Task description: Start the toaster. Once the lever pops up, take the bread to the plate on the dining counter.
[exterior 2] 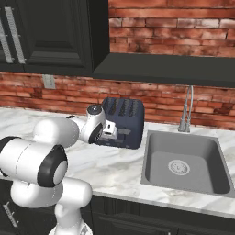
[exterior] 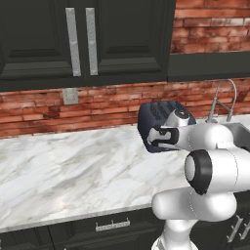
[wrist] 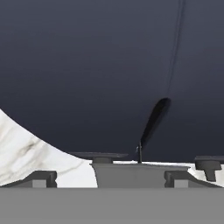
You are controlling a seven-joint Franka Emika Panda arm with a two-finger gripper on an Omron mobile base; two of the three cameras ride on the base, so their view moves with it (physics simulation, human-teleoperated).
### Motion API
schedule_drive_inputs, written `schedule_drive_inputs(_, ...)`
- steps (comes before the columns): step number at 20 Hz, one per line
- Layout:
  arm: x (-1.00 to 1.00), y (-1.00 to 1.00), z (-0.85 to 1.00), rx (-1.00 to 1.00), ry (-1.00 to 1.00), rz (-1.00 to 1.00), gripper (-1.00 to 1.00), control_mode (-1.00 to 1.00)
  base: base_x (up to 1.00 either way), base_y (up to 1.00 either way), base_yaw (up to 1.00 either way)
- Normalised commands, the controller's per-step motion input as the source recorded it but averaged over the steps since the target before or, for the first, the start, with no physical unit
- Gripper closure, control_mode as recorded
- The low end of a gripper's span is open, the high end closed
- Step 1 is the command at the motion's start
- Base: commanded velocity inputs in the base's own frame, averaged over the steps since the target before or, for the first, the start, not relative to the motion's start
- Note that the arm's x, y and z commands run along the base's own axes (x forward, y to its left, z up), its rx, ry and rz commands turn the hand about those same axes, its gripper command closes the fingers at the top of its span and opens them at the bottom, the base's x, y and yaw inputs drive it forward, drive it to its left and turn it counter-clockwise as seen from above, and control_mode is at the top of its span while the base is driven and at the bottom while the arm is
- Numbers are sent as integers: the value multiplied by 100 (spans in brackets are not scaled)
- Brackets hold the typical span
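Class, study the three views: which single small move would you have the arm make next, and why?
Probably ease the open gripper slightly further toward the toaster until its fingers reach the lever. The hand sits right at the dark front face with a slot just ahead, yet nothing is pressed, so toasting seems not yet started.

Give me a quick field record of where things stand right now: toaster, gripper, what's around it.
toaster: dark navy toaster on the marble worktop, against the brick wall
gripper: gripper low at the toaster's front face, jaws open, holding nothing
hand view: toaster's dark face very close, with a slim dark lever just ahead of the fingertips
bread: cannot tell; no slice visible in the slots
sink: grey sink beside the toaster on its right in the right base view, with a faucet behind it
task stage: toaster apparently not yet started
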Motion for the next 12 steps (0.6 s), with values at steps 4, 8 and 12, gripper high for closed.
schedule_drive_inputs(4, 0, 0, -17, 0, -1, 0, -100, -100, 0, 0, 0)
schedule_drive_inputs(8, 0, 0, -24, 0, -1, 0, -100, -100, 0, 0, 0)
schedule_drive_inputs(12, 0, 0, -34, 0, 0, 0, -100, -100, 0, 0, 0)
